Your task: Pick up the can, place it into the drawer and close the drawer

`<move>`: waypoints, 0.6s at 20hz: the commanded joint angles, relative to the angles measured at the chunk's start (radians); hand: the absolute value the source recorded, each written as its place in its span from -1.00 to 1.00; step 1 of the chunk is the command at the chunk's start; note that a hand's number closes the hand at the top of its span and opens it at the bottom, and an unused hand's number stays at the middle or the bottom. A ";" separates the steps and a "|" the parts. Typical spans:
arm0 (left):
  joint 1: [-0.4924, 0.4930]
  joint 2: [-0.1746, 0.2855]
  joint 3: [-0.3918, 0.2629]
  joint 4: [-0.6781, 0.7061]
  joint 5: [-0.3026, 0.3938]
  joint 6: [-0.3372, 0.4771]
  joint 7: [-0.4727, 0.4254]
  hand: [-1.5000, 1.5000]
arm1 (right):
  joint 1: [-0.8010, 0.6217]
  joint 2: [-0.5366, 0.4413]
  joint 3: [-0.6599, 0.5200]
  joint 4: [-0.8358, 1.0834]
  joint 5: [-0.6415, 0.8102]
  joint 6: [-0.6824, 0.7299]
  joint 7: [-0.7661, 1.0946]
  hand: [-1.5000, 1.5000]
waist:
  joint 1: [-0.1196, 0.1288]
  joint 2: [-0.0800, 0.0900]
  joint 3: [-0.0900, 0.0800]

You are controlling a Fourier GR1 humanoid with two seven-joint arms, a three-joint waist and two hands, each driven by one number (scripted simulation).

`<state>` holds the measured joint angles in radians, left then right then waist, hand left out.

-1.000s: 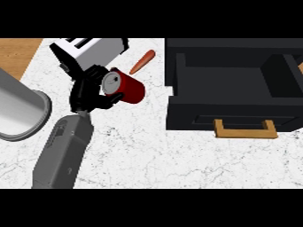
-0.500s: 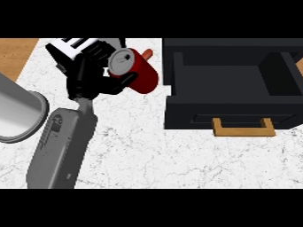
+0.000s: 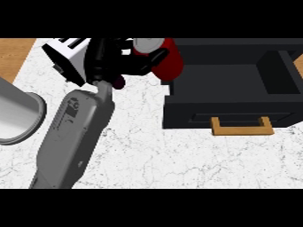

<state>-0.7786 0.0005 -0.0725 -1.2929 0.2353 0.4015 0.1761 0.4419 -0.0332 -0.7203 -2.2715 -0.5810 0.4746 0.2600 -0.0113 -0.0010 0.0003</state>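
Carry step: left hand curled round red can, apparently lifted off the surface (open drawer just right of hand); next move likely shifts right over the cavity, lowers, releases.

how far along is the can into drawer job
Done: the can is picked up, with the hand curled round it. In hand: it is held tilted over the left wall of the open drawer, not yet inside. Left: put it in, let go, then push the drawer shut.
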 commanded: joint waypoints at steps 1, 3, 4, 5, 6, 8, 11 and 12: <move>-0.146 -0.001 0.024 0.060 -0.001 0.040 0.072 1.00 | -0.046 0.032 0.033 0.010 0.048 -0.016 0.000 -1.00 | 0.000 0.002 0.000; -0.189 -0.001 -0.034 0.171 0.042 0.107 -0.021 1.00 | -0.011 -0.002 0.013 -0.038 -0.015 -0.014 0.048 -1.00 | -0.014 0.004 0.000; -0.227 -0.001 0.014 0.167 0.002 0.078 0.036 1.00 | -0.005 0.032 0.034 0.023 0.061 0.025 -0.029 -1.00 | -0.006 0.002 0.000; -0.210 -0.001 -0.040 0.206 0.067 0.098 -0.062 1.00 | -0.006 0.030 0.027 -0.033 0.032 0.012 0.018 -1.00 | -0.013 0.004 0.000; -0.206 -0.001 -0.052 0.150 0.040 0.111 0.009 1.00 | 0.002 0.022 0.001 -0.044 -0.032 -0.005 0.037 -1.00 | -0.007 0.001 0.000; -0.264 -0.001 -0.016 0.221 0.023 0.105 -0.005 1.00 | 0.024 0.032 0.053 -0.050 0.019 -0.029 0.001 -1.00 | -0.008 0.001 0.000; -0.336 -0.001 -0.055 0.301 0.091 0.131 -0.028 1.00 | -0.059 0.026 0.057 -0.041 0.074 -0.037 0.036 -1.00 | -0.009 0.004 0.000; -0.355 -0.001 -0.050 0.325 0.101 0.142 -0.037 1.00 | 0.016 0.033 0.061 -0.047 0.032 -0.023 -0.008 -1.00 | -0.017 0.003 0.000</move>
<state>-1.0554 0.0001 -0.1153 -1.0412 0.3049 0.5217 0.1485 0.4328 -0.0073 -0.6815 -2.3046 -0.5522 0.4562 0.2737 -0.0228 0.0019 0.0003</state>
